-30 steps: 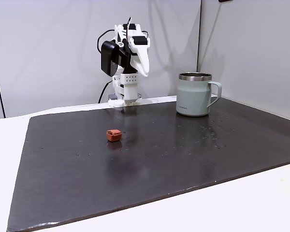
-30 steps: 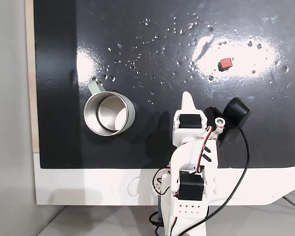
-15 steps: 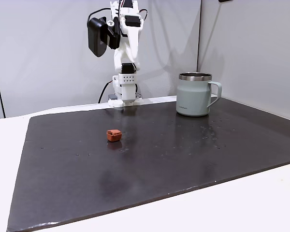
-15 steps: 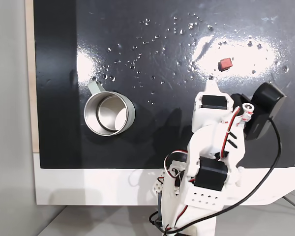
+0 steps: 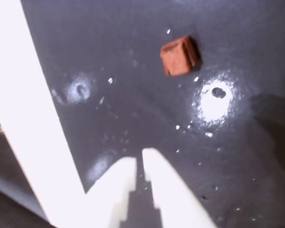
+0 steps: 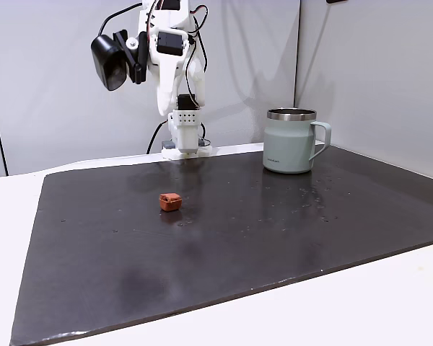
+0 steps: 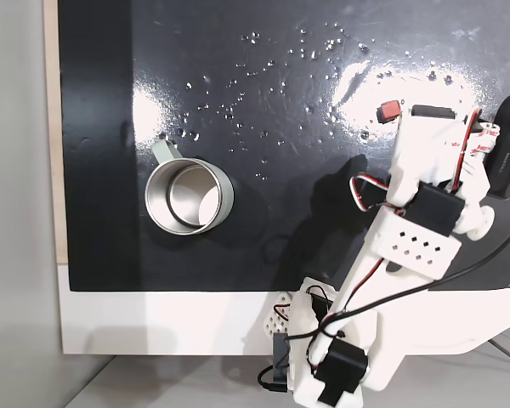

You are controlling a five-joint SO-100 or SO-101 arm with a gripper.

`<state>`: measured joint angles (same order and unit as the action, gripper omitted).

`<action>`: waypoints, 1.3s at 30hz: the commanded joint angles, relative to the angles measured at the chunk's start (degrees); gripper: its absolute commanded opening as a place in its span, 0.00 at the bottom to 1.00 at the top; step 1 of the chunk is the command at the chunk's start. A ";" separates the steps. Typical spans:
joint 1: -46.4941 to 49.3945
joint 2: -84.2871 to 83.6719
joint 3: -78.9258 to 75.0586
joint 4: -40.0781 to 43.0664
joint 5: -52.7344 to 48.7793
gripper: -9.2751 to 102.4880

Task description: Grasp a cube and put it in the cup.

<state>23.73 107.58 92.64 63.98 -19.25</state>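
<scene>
Dark matting (image 6: 274,231) carries the cube (image 5: 179,56) beyond the nearly closed, empty pincer (image 5: 139,162), cup (image 6: 290,140) well apart.

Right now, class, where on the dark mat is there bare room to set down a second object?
The mat lies bare along its near edge and between the cube and the mug. It is tight around the arm's base, behind the cube.
</scene>
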 commanded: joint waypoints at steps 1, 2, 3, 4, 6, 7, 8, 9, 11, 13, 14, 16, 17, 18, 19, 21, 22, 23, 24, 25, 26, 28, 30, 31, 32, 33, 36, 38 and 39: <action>0.53 -5.01 -8.88 1.49 -1.93 0.08; 0.62 -6.50 -10.46 1.93 -2.11 0.08; 0.62 -7.82 -11.78 2.46 -2.29 0.08; 0.53 -9.05 -12.92 2.90 -2.37 0.08; 0.26 -10.90 -14.77 3.43 -2.55 0.08; 0.09 -11.78 -15.47 3.52 -2.72 0.08; -0.09 -12.83 -16.26 3.69 -2.72 0.08; -0.18 -13.97 -17.40 4.13 -2.72 0.08; -0.44 -16.44 -19.95 5.54 -2.72 0.08; -0.62 -18.46 -22.15 6.68 -2.72 0.08; -0.70 -19.16 -22.94 7.03 -2.72 0.08; -1.05 -20.21 -23.99 7.73 -3.08 0.08; -1.23 -20.48 -24.26 8.00 -3.60 0.08; -1.58 -20.74 -24.35 8.35 -4.75 0.08; -2.11 -21.01 -24.43 9.05 -6.15 0.08; -3.16 -22.32 -25.31 11.25 -9.14 0.08; -3.60 -23.38 -26.19 12.83 -10.46 0.09; -3.96 -24.52 -27.25 14.50 -11.60 0.10; -4.13 -25.93 -28.74 16.26 -12.57 0.11; -4.22 -27.16 -30.06 17.93 -13.54 0.11; -4.22 -28.30 -31.20 19.16 -14.24 0.11; -3.87 -29.53 -32.52 20.30 -15.29 0.11; -3.25 -29.71 -32.70 20.30 -16.44 0.11; -2.90 -29.71 -32.70 20.39 -17.14 0.11; -2.64 -29.71 -32.70 20.48 -18.02 0.11; -2.46 -29.71 -32.70 20.57 -18.63 0.11; -1.67 -30.23 -33.13 20.65 -19.86 0.12; -1.32 -30.94 -33.84 20.92 -20.13 0.16; -1.14 -31.38 -34.37 21.27 -20.13 0.20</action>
<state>21.80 75.85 62.75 84.64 -38.67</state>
